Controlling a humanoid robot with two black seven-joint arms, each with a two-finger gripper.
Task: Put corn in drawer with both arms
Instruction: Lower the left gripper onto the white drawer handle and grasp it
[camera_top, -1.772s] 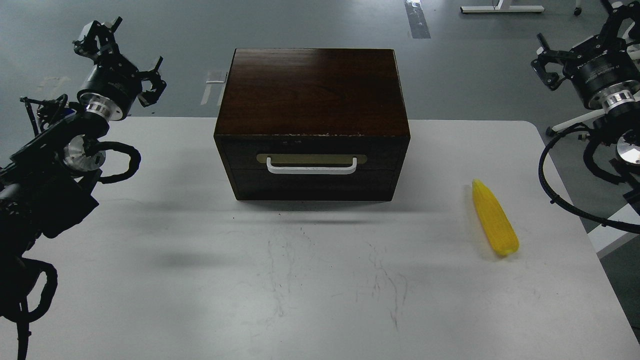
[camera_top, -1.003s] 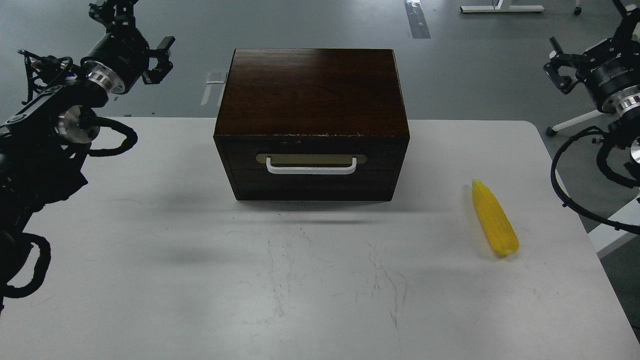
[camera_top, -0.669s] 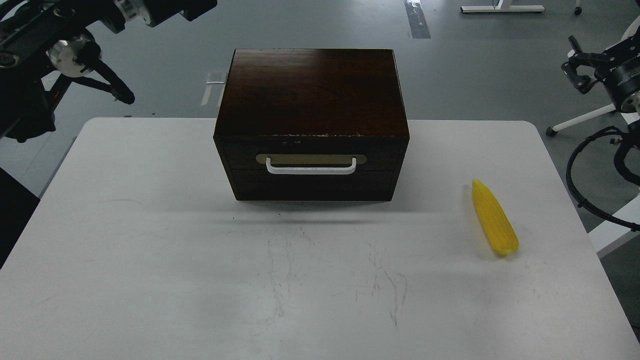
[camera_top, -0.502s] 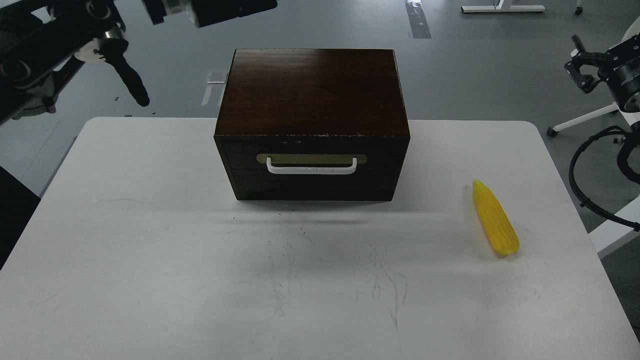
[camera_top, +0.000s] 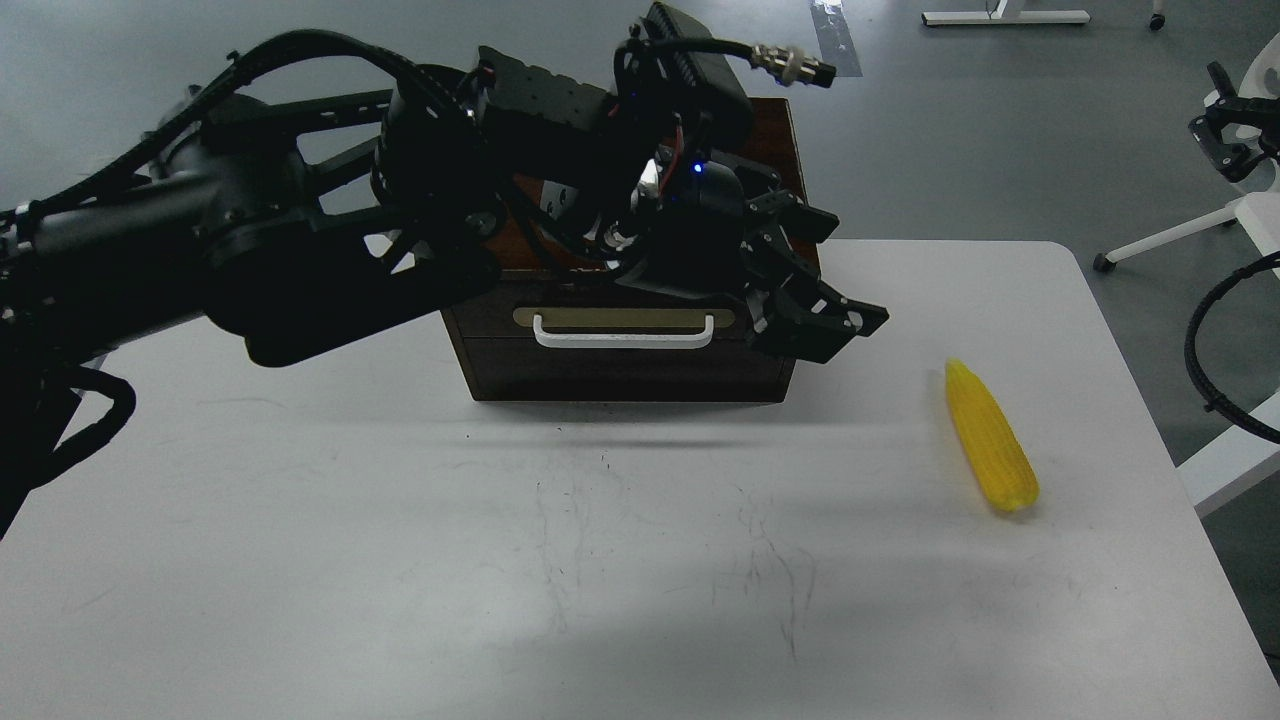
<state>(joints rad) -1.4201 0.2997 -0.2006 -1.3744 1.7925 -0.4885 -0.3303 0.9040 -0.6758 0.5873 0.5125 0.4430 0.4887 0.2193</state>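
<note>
While my left arm reaches across from the left and covers most of the dark wooden box, its end effector hangs in front of the box's upper right corner, to the right of the handle. Its two black fingers are spread apart with nothing between them (released, not touching the handle as far as I can see).

Drawer is closed, front flush with the box; white bar handle on its brass-coloured plate is in plain sight under the arm.

Corn lies flat on the white counter, well to the right of the box, near the counter's right edge, pointed tip away from me, blunt end toward me. Nothing touches it.

Right end effector is only partly in frame at the far right edge, up off the counter and well apart from the corn. Too small and cropped to read: I cannot tell whether it's spread or clenched.
</note>
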